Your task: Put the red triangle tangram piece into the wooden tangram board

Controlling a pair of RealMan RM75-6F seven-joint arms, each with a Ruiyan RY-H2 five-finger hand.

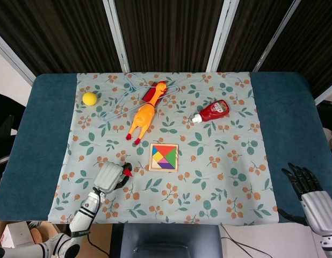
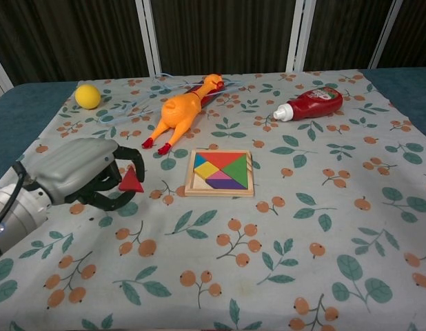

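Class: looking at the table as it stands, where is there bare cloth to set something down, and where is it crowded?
Free: the near strip of cloth in front of the wooden tangram board, and the wide stretch right of it, below the ketchup bottle. Crowded: the far left, where yellow ball, blue hanger and rubber chicken cluster, and beside the left hand holding the red triangle.
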